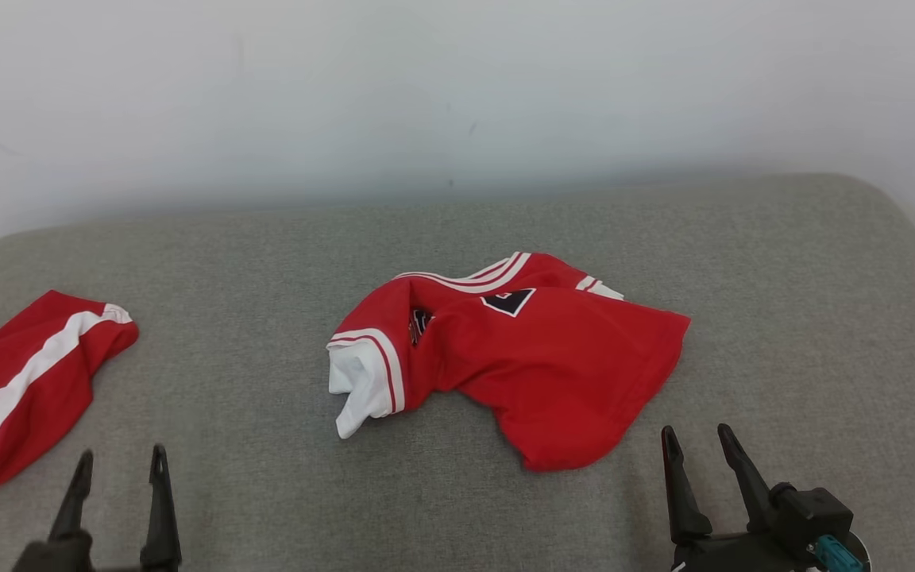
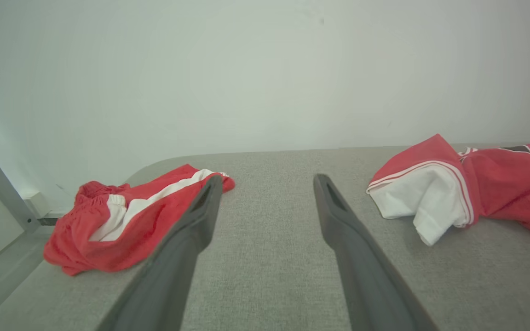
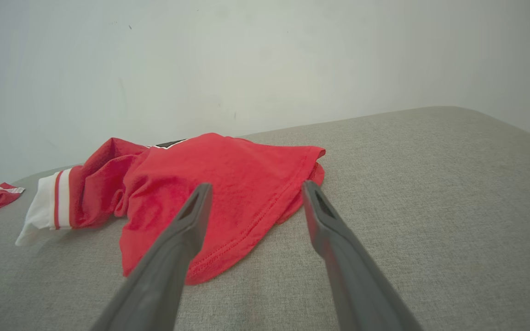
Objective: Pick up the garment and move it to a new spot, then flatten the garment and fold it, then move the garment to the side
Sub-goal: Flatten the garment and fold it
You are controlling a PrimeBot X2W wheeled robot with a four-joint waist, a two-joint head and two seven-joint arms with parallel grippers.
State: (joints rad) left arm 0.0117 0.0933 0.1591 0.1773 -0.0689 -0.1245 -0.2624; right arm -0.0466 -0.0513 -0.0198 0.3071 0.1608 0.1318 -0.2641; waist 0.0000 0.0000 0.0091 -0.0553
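You have the red shirt (image 1: pixel 553 357) lying crumpled near the middle of the grey padded surface (image 1: pixel 267 254). Its hem faces the robot, and a sleeve with a white cuff (image 1: pixel 358 385) sticks out on the robot's left. A dark patch edged in white (image 1: pixel 509 300) sits near the striped collar, and you can see another dark mark in a fold beside the white-cuffed sleeve. Both are too folded to read as any letter or number.

Your left gripper (image 1: pixel 122 453) has its fingers spread and holds nothing, over bare surface between the shirt and a pair of red shorts (image 1: pixel 21 381) with a white side stripe. The shorts lie well apart at the left edge.

Your right gripper (image 1: pixel 696 430) is also spread and empty, near the shirt's hem but not touching it.
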